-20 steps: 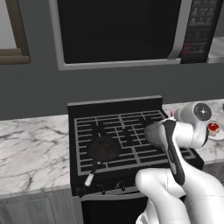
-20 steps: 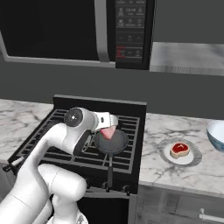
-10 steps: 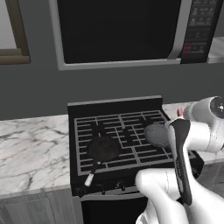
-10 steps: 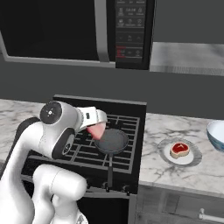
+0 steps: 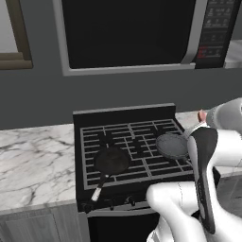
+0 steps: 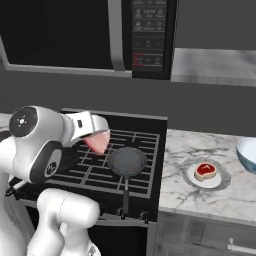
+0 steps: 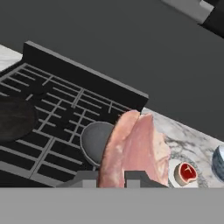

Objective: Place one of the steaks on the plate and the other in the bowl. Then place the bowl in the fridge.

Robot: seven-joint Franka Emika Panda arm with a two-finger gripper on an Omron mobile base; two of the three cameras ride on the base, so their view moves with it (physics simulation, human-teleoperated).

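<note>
No readable text anywhere I look, microwave control panel (image 6: 148, 35) above my stove shows only blurred button rows and a faint red line, nothing I can make out

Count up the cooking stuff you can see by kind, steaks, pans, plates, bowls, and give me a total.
Steaks: 2, pale pink oval steak in the jaws, red-centred steak.
Dark round frying pans: 2.
Whitish-grey round plate: 1.
Pale blue bowl: 1.
Total: 6.
</note>
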